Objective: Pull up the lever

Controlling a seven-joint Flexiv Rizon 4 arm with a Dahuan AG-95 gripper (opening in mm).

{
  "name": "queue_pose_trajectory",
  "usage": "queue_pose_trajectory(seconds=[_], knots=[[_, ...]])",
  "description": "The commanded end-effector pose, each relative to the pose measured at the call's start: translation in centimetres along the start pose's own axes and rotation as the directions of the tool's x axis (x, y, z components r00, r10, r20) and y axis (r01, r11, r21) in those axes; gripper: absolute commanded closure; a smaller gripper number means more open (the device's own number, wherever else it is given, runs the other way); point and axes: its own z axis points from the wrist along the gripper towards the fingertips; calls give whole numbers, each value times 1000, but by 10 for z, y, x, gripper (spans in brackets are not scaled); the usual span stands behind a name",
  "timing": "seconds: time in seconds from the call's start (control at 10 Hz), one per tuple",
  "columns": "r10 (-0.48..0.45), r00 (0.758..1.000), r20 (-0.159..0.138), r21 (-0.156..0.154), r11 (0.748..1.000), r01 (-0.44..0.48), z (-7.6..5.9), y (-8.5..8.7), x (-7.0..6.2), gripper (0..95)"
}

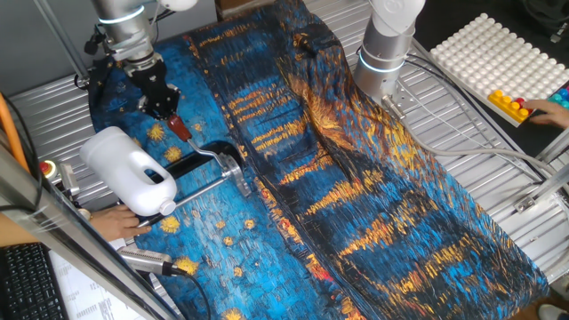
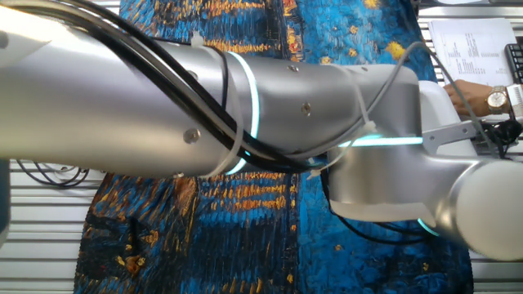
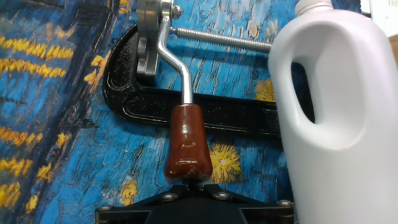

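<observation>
Red rubber right at the bottom of the hand view — that is the sleeve of the lever (image 3: 185, 142), and it sits dead ahead of the gripper (image 3: 193, 186), its fat end touching or all but touching the black hand body at the lower edge. The lever's long axis runs straight away from the camera, up the picture: sleeve nearest, then the thin silver shank bending off towards the clamp (image 3: 149, 74), whose black frame lies across the blue-and-gold cloth (image 3: 56, 124). In one fixed view the same line shows from the side — the lever (image 1: 180, 128) slants down from the gripper (image 1: 169, 110) towards the clamp (image 1: 222, 160), so the sleeve is the high end and the pivot the low one. Are the jaws clamped on it? From that view the dark fingers seem to meet the top of the sleeve, but the fingertips themselves are out of sight in the hand view, so I cannot tell whether they are clenched or merely resting against it. The white jug (image 3: 339, 106) lies on its side just beside the lever on its right in the hand view, close to the threaded rod (image 3: 217, 37). The other fixed view is filled by the arm and shows nothing of the lever. My read: the pull has to go up and back along that axis, away from the worktop, keeping off the jug.
</observation>
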Motion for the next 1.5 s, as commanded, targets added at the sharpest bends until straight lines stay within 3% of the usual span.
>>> queue_pose_trajectory(seconds=[0.1, 0.8, 1.2, 1.3, 1.4, 1.5], knots=[[12, 1000, 3, 2, 1000, -12, -6, 1, -7, 950], [33, 999, -3, 2, 999, -33, -16, -2, -18, 950], [31, 999, 19, 9, 999, -31, -13, 3, -16, 950], [25, 999, 36, 15, 1000, -25, -12, 6, -13, 950], [12, 998, 64, 13, 1000, -13, -11, 6, -14, 760], [13, 997, 78, 15, 1000, -14, -10, 7, -15, 760]])
